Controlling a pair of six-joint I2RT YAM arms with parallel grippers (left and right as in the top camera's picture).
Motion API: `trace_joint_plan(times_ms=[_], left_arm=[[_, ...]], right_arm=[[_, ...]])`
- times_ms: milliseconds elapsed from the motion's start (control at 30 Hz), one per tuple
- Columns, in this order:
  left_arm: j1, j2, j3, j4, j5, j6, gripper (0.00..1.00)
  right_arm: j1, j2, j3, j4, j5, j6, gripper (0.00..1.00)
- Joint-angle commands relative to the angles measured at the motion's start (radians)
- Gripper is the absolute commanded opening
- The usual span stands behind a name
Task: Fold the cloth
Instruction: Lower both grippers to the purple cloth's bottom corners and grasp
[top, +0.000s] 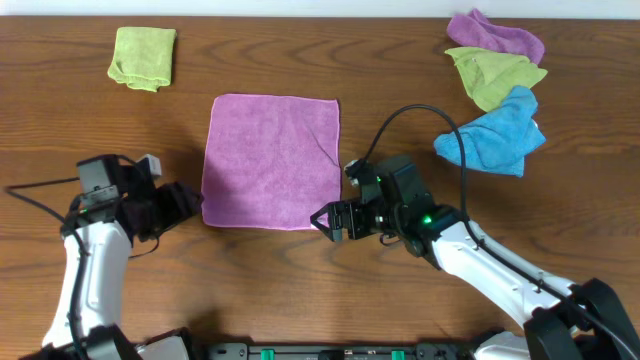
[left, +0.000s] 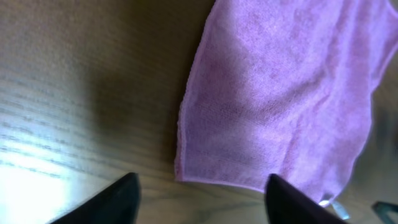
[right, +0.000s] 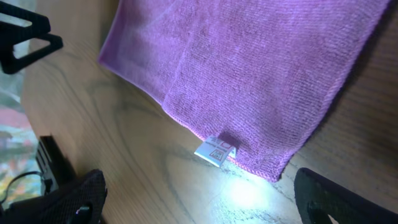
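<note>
The cloth (top: 272, 160) is a mauve-purple square lying spread flat in the middle of the wooden table. My left gripper (top: 190, 205) sits just left of its front-left corner, jaws apart. In the left wrist view the cloth's corner (left: 280, 93) lies on the wood ahead of the open gripper (left: 202, 186), with its tip showing between the fingers. My right gripper (top: 322, 222) stands open at the front-right corner. In the right wrist view that corner of the cloth (right: 249, 68), with its white tag (right: 214, 150), lies just ahead of the open gripper (right: 199, 186), untouched.
A lime-green cloth (top: 143, 56) lies at the back left. At the back right a violet cloth (top: 495, 35), another lime-green cloth (top: 492, 75) and a blue cloth (top: 492, 135) lie bunched together. A black cable (top: 420, 115) arcs over the right arm.
</note>
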Motion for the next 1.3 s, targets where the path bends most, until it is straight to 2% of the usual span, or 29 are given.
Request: trace_joint_plan(times_ms=[0,200,300,400,467,533,700,833,900,967,1033,1167,1267], left_arm=[[0.026,0.030,0.002,0.000,0.115,0.036,0.76],[0.026,0.039,0.002,-0.010,0.166,0.035,0.93],[0.026,0.039,0.002,-0.009,0.171,0.035,0.97],[0.026,0.039,0.002,-0.003,0.170,0.035,0.95],[0.026,0.039,0.002,0.000,0.170,0.035,0.98],[0.026,0.039,0.002,-0.001,0.170,0.006,0.96],[0.025,0.039,0.002,-0.012,0.167,-0.003,0.95],[0.016,0.039,0.002,-0.023,0.163,-0.003,0.95],[0.013,0.039,0.002,-0.043,0.135,-0.003,0.95],[0.013,0.039,0.002,-0.041,0.091,-0.011,1.00],[0.013,0.043,0.002,-0.035,0.045,-0.030,1.00],[0.013,0.079,0.002,0.027,0.100,-0.029,1.00],[0.013,0.136,0.002,0.080,0.172,-0.052,1.00]], right_arm=[[-0.024,-0.002,0.005,0.000,-0.036,0.033,0.96],[-0.030,-0.002,0.005,-0.020,-0.069,0.037,0.97],[-0.030,-0.002,0.005,-0.021,-0.074,0.084,0.94],[-0.030,-0.003,0.005,-0.021,-0.080,0.156,0.94],[-0.030,-0.002,0.005,-0.037,-0.080,0.149,0.96],[-0.030,-0.002,0.005,-0.058,-0.080,0.103,0.99],[-0.030,-0.002,0.005,-0.142,0.007,0.095,0.89],[-0.029,-0.002,0.005,-0.163,0.025,0.095,0.89],[-0.028,-0.002,0.005,-0.193,0.048,0.092,0.89],[-0.027,-0.002,0.005,-0.190,0.056,0.076,0.90],[-0.026,-0.002,0.005,-0.184,0.071,0.069,0.87],[-0.026,0.035,0.005,-0.149,0.063,0.069,0.85],[-0.026,0.084,0.005,-0.107,0.016,0.069,0.80]])
